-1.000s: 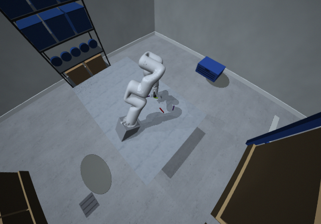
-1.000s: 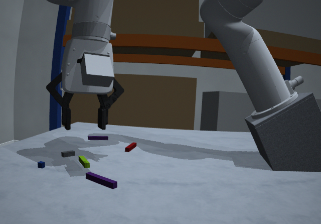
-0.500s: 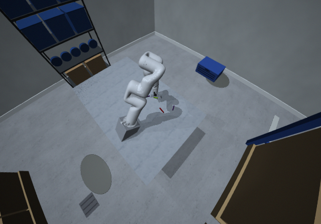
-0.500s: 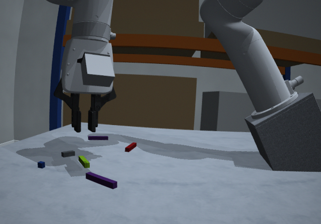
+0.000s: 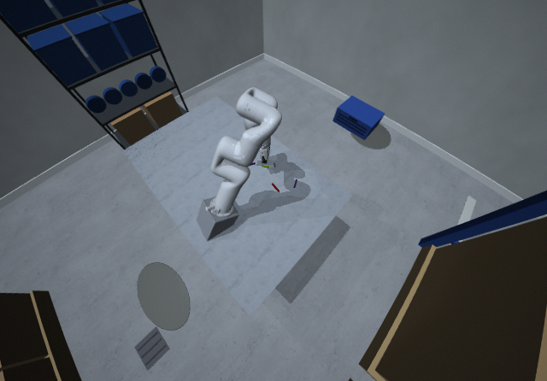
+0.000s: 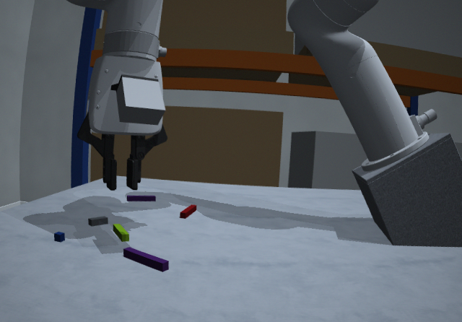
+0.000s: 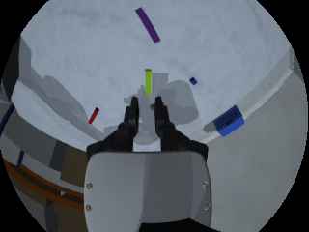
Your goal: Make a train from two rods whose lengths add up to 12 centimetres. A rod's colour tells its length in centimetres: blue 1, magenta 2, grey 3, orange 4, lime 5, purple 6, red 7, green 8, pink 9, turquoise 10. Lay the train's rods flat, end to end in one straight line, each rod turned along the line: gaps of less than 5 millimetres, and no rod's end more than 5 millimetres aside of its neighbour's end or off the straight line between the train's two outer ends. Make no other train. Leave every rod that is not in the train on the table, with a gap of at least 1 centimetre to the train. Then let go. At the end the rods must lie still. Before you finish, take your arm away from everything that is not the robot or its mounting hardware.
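Five rods and a cube lie apart on the table. Seen from the exterior view they are a far purple rod, a red rod, a grey rod, a lime rod, a blue cube and a near purple rod. My gripper hangs a little above the table, fingers pointing down. The fingers stand close together with a small gap and nothing between them. In the wrist view the lime rod lies just ahead of my fingertips. That view also shows a purple rod, the blue cube and the red rod; the grey rod is hidden.
The arm's base block stands at the right of the table. A blue crate sits on the floor beyond the table. A shelf rack stands at the back left.
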`<state>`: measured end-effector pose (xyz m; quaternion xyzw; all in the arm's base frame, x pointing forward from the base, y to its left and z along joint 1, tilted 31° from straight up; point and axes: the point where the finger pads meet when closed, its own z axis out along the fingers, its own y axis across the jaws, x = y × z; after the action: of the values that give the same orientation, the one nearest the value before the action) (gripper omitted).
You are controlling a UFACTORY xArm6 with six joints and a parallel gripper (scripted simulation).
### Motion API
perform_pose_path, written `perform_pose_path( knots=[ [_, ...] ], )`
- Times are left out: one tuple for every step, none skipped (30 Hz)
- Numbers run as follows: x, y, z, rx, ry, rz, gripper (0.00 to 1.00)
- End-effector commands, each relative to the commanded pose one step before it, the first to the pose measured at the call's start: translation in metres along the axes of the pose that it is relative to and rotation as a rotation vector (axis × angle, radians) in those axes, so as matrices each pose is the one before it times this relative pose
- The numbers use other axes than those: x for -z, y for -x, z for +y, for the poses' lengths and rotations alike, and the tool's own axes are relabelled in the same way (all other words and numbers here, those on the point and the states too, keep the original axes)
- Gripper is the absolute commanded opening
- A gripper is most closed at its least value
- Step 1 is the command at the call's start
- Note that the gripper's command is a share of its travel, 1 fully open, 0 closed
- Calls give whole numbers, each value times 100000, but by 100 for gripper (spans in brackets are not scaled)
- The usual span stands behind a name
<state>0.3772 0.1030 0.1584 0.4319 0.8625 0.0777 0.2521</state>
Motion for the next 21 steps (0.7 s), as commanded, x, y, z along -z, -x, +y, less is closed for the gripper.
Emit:
perform_pose_path(
  knots=[
    [64,21,89,-53,217,-35,24],
    [-2,0,0,0,0,0,24],
    [-6,0,0,0,0,0,24],
    [-11,0,0,0,-1,1,24],
    [-18,0,0,0,-1,1,24],
    [-26,1,0,0,-2,1,24],
    [-35,1,1,0,-3,2,24],
    [-45,1,1,1,-4,3,24],
    [-56,1,1,1,-5,4,24],
    [-67,1,1,1,-6,5,24],
    [0,0,0,0,0,0,24],
    [0,0,0,0,0,0,24],
    [-78,1,1,1,-7,7,24],
    [-90,1,1,2,-8,9,24],
    [-92,2,1,0,-3,2,24],
    [-98,2,1,0,0,-2,24],
    [-109,2,1,0,0,0,24],
    [-119,2,1,0,0,2,24],
    [-126,2,1,0,0,1,24],
    [-131,3,2,-1,1,-3,24],
    [-139,3,2,0,0,0,24]
  ],
)
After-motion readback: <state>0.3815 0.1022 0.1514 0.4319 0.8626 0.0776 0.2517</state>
